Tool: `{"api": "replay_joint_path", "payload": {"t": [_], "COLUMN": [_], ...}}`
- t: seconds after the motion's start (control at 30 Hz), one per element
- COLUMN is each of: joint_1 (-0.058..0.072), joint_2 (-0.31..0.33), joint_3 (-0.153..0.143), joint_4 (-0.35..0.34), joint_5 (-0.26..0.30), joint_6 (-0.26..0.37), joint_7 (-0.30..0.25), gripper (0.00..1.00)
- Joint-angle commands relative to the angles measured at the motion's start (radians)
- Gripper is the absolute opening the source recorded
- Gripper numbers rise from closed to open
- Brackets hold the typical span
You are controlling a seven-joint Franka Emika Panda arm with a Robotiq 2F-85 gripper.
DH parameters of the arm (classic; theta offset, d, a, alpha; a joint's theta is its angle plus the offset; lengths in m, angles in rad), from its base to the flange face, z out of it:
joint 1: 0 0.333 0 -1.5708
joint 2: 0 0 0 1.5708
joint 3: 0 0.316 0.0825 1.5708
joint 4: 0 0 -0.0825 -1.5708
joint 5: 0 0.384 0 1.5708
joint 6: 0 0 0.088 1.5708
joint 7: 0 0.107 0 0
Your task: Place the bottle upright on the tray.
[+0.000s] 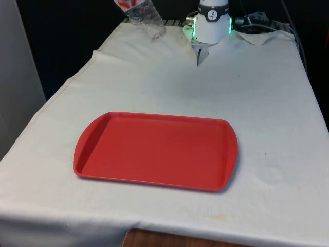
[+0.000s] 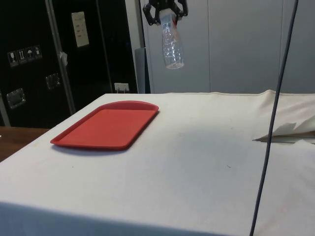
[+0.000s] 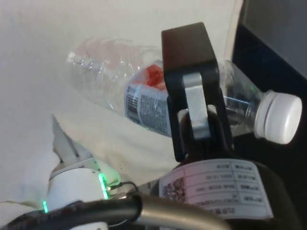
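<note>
High above the table's far end, the black two-finger gripper (image 2: 166, 11) pinches the clear plastic bottle (image 2: 172, 46) near its white cap. Step in hand: transport. Next: carry it over the empty red plastic tray (image 1: 154, 152), lower base-first, release.

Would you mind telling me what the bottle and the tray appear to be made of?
The bottle looks like thin clear plastic: see-through ribbed walls, a white screw cap, a printed label. The tray seems moulded red plastic, matte, with a raised rounded rim.
</note>
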State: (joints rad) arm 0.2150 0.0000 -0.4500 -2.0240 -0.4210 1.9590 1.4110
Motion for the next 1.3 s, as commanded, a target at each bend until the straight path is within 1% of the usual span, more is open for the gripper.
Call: {"api": "replay_joint_path", "payload": {"t": [0.0,0.03,0.07,0.1,0.23,0.27,0.33,0.37,0.4,0.47,0.53,0.6,0.63,0.9,1.0,1.13,1.17,1.2,1.23,1.27], "joint_1": [0.001,0.0,0.0,0.001,0.001,0.001,0.001,0.0,0.001,0.001,0.001,0.0,0.0,0.0,-0.002,-0.001,-0.001,-0.001,-0.001,-0.001], "joint_2": [0.005,0.007,0.004,0.008,0.014,0.017,0.02,0.016,0.021,0.025,0.027,0.027,0.026,0.028,0.022,0.015,0.015,0.026,0.014,0.012], "joint_3": [0.001,0.001,0.001,0.002,0.003,0.004,0.005,0.005,0.007,0.01,0.011,0.01,0.011,0.011,0.01,0.011,0.011,0.01,0.011,0.011], "joint_4": [0.006,0.007,0.003,0.009,0.012,0.014,0.016,0.01,0.017,0.02,0.021,0.02,0.021,0.02,0.013,0.006,0.006,0.016,0.005,0.003], "joint_5": [-0.017,-0.024,-0.014,-0.031,-0.057,-0.071,-0.085,-0.077,-0.091,-0.112,-0.119,-0.113,-0.116,-0.113,-0.106,-0.094,-0.094,-0.097,-0.091,-0.087], "joint_6": [-0.002,-0.002,-0.001,-0.003,-0.005,-0.006,-0.008,-0.004,-0.009,-0.013,-0.016,-0.015,-0.016,-0.016,0.003,0.026,0.026,0.007,0.029,0.037], "joint_7": [0.021,0.026,0.011,0.032,0.052,0.062,0.072,0.058,0.077,0.091,0.095,0.084,0.091,0.083,0.093,0.104,0.104,0.092,0.106,0.11], "gripper": [0.28,0.28,0.28,0.28,0.28,0.28,0.28,0.28,0.28,0.28,0.28,0.28,0.28,0.28,0.28,0.28,0.28,0.28,0.28,0.28]}}
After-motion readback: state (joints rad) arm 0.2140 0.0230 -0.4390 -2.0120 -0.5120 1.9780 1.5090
